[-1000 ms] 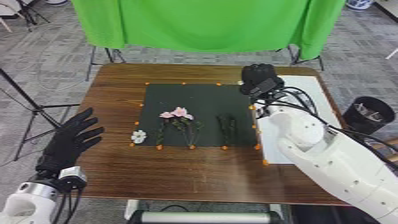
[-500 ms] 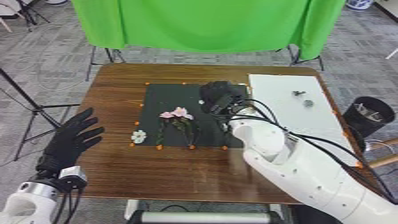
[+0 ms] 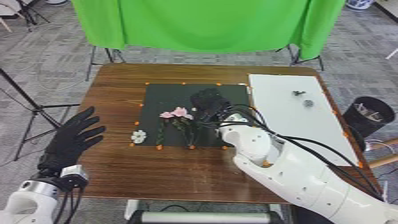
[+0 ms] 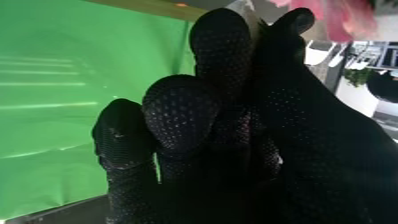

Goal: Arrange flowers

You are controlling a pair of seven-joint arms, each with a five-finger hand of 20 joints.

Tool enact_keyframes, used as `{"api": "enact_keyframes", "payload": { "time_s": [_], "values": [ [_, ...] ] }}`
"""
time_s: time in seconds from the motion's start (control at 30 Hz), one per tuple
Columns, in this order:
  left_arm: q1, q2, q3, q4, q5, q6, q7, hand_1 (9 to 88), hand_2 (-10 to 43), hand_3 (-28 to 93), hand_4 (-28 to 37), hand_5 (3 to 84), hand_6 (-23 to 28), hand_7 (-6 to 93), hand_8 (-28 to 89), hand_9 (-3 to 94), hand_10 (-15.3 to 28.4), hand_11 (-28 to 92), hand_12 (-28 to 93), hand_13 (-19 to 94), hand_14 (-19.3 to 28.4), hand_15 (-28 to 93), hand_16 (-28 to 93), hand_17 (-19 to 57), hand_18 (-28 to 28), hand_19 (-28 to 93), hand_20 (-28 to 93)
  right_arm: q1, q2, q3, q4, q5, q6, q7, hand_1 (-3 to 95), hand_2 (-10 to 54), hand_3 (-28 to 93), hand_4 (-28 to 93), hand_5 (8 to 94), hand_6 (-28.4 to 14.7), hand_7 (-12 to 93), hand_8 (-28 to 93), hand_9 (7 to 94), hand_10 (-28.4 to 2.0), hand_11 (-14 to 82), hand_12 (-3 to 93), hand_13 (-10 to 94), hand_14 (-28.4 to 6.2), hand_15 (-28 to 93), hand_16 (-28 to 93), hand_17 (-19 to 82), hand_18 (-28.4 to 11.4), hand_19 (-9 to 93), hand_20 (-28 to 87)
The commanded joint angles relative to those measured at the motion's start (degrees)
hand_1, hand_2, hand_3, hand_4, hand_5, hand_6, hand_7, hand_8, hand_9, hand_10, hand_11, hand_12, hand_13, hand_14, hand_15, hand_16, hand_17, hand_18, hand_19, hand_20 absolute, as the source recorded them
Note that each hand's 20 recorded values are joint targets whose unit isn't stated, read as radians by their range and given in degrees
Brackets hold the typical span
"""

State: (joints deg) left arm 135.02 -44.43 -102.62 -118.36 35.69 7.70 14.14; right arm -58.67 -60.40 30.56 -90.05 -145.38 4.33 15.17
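In the head view, my right hand (image 3: 210, 101) is over the dark mat (image 3: 163, 96), just right of the pink flowers (image 3: 180, 112). The right wrist view shows my right hand (image 4: 226, 107) with curled fingers, thumb and a finger pinching a whitish flower (image 4: 240, 6), partly hidden by the glove. Pink petals (image 4: 348, 20) stand close beyond the thumb. A white flower (image 3: 139, 136) lies by the mat's front left corner. Green stems (image 3: 161, 131) run down below the pink blooms. My left hand (image 3: 67, 140) hovers left of the mat, fingers straight and spread.
On the right, a white board (image 3: 280, 92) carries a small dark piece (image 3: 298, 93) and a grey piece (image 3: 308, 103). Orange markers line the mat and board. A black bin (image 3: 369, 116) stands off the table's right edge; a green cloth (image 3: 209, 25) hangs behind.
My right hand has come left from the board's back left corner onto the mat, then slightly down toward the pink flowers. The two small pieces on the board are uncovered. My left hand stays still.
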Motion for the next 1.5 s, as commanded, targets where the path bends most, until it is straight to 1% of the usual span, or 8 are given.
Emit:
{"api": "enact_keyframes", "payload": {
  "time_s": [0.03, 0.23, 0.5, 0.63, 0.9, 1.17, 1.37, 1.5],
  "values": [
    [0.2, -0.43, 0.01, 0.14, 0.31, -0.64, -0.55, 25.4, -2.3, 70, -24.0, 24.0, 2.3, 21.3, -11, 20.4, 11.4, 23, 17, 19, 15.3, 37, 0, -8.8, 22.5, 47, 10, -0.2, 0.0, 1.0, 0.2, -0.8, -1.5, 0.2, 44.0, -9.5, 86, -28, 77.8, 3.0, 35, -2, 92.6, -5.2, 24.1, 30.8, 81, -3.9, 66, 29, 42, -20.5, 93, 53],
    [0.1, -0.29, 0.14, 0.24, 0.25, -0.61, -0.37, 25.5, -2.2, 70, -23.9, 24.0, 2.2, 21.4, -11, 20.4, 11.4, 23, 17, 19, 15.3, 37, 0, -8.8, 22.5, 47, 10, -0.9, 0.0, 2.4, -0.7, 1.2, -3.7, -1.1, 37.2, -9.5, 83, -28, 76.2, 2.6, 36, -2, 90.4, -6.3, 28.7, 23.5, 80, -4.1, 67, 29, 42, -20.6, 93, 54],
    [-0.1, -0.38, 0.13, 0.31, 0.31, -0.67, -0.65, 25.6, -2.2, 70, -23.9, 24.2, 2.3, 21.4, -11, 20.4, 11.4, 23, 16, 19, 15.3, 38, 0, -8.8, 22.5, 47, 10, -1.8, -0.2, 3.7, -1.3, 1.3, -5.6, -2.4, 28.8, -8.3, 84, -27, 75.5, 2.9, 32, -3, 88.5, -6.9, 28.8, 23.2, 78, -4.7, 68, 29, 40, -20.8, 93, 54],
    [0.2, -0.39, -0.05, 0.20, 0.23, -0.55, -0.51, 25.5, -2.1, 70, -23.9, 24.2, 2.3, 21.2, -11, 20.5, 11.5, 23, 16, 19, 15.3, 38, 0, -8.8, 22.5, 47, 10, -2.4, -0.2, 4.5, -1.8, 2.6, -5.7, -3.1, 23.6, -6.6, 84, -26, 75.4, 3.4, 31, -16, 87.8, -7.1, 29.0, 23.2, 77, -4.9, 68, 29, 40, -21.0, 93, 54],
    [0.1, -0.36, -0.02, 0.20, 0.28, -0.49, -0.54, 25.5, -2.2, 70, -24.0, 24.3, 2.3, 21.1, -11, 20.5, 11.5, 23, 16, 19, 15.3, 38, 0, -8.8, 22.5, 47, 10, -3.8, -0.5, 7.3, -3.7, 5.3, -8.5, -4.3, 19.4, -6.4, 82, -26, 74.8, 2.9, 31, -16, 87.1, -7.7, 28.8, 23.1, 76, -5.2, 69, 29, 39, -21.4, 93, 54],
    [0.7, -0.60, -0.37, 0.00, 0.22, -0.43, -0.50, 25.6, -2.0, 70, -24.0, 24.3, 2.3, 21.1, -11, 20.4, 11.5, 23, 16, 19, 15.3, 38, 0, -8.8, 22.5, 47, 10, -5.1, 1.4, 11.8, -6.1, 8.6, -6.0, -2.2, 16.8, -5.0, 80, -26, 72.3, 1.8, 30, -16, 84.8, -8.6, 29.0, 23.4, 75, -5.7, 70, 29, 38, -21.8, 93, 55],
    [1.5, -0.39, -0.84, -0.22, 0.02, -0.18, 0.05, 25.6, -2.0, 70, -23.9, 24.3, 2.3, 21.1, -11, 20.4, 11.4, 23, 17, 19, 15.3, 38, 0, -8.8, 22.5, 47, 10, -3.4, 8.6, 14.3, -6.4, 10.5, -5.1, 3.2, 19.4, -3.8, 83, -24, 59.9, -0.7, 31, -16, 67.9, -9.9, 37.3, 25.2, 68, -7.2, 73, 28, 36, -21.3, 93, 53],
    [2.0, -0.25, -1.15, -0.31, -0.18, 0.07, 0.45, 25.6, -2.0, 70, -23.9, 24.3, 2.3, 21.2, -11, 20.4, 11.4, 23, 17, 19, 15.3, 38, 0, -8.8, 22.5, 47, 10, -2.6, 15.4, 14.9, -6.2, 16.2, -7.2, 6.6, 20.7, -4.7, 86, -24, 49.5, -3.5, 33, -16, 53.2, -13.7, 41.1, 24.4, 57, -10.2, 76, 24, 33, -21.0, 93, 51]
  ]
}}
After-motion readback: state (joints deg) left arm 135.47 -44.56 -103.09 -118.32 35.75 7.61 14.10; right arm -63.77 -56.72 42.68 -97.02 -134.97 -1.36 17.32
